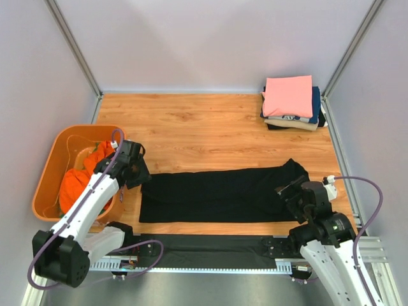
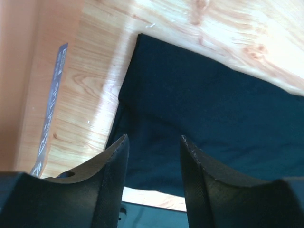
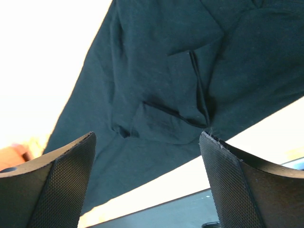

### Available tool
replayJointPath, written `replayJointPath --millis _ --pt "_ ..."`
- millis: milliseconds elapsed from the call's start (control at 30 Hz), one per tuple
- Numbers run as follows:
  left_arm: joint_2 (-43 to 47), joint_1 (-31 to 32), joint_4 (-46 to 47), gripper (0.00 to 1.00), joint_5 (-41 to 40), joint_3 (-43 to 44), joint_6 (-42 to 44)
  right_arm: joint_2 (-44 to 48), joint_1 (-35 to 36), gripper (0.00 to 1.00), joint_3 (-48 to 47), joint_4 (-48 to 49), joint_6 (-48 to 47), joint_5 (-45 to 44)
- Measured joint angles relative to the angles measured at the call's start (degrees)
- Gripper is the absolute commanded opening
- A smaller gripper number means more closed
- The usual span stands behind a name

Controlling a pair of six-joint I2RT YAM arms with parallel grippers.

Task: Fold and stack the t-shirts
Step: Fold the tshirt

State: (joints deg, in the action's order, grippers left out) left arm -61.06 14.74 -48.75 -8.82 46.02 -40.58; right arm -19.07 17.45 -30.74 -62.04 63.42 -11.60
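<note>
A black t-shirt (image 1: 220, 192) lies folded into a long strip across the near part of the wooden table. My left gripper (image 1: 141, 173) is open and empty just above its left end, which shows in the left wrist view (image 2: 199, 114). My right gripper (image 1: 288, 190) is open and empty above its right end, where folded sleeve cloth (image 3: 175, 95) shows. A stack of folded shirts (image 1: 292, 105) with a pink one (image 1: 288, 94) on top sits at the far right corner. An orange shirt (image 1: 80, 180) lies in the tub.
An orange plastic tub (image 1: 52, 167) stands at the left edge of the table, close to my left arm. Grey walls with metal posts enclose the table. A dark metal rail (image 1: 210, 250) runs along the near edge between the arm bases.
</note>
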Motion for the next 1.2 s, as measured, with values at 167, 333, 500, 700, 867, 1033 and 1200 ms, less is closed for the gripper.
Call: replayJointPath --millis 167,333,500,700,867,1033,1200 --pt "3.41 0.28 -0.13 0.52 0.35 0.02 -0.11 -1.73 0.0 0.91 -0.02 2.23 1.2 -0.31" --pt "-2.6 3.19 1.27 0.46 -0.26 1.31 0.15 -14.88 0.0 0.91 -0.07 9.31 1.16 -0.35" --pt "-16.22 7.45 4.48 0.4 -0.17 5.31 1.36 -33.7 0.0 0.89 -0.33 19.15 -0.13 -0.83" --pt "-30.14 11.3 8.13 0.3 1.92 9.44 2.75 -55.04 0.17 0.73 -6.12 27.5 -3.61 3.23" --pt "-33.07 14.62 9.9 0.23 3.91 8.63 3.02 -70.03 1.73 0.74 -18.86 30.62 -7.89 7.13" --pt "-31.32 15.52 12.9 0.2 6.12 6.1 2.29 -84.7 2.84 0.73 -35.32 31.08 -11.47 11.17" --pt "-27.3 18.93 18.43 0.2 9.86 0.79 -1.55 -99.49 5.03 0.69 -55.1 30.97 -14.38 14.84"
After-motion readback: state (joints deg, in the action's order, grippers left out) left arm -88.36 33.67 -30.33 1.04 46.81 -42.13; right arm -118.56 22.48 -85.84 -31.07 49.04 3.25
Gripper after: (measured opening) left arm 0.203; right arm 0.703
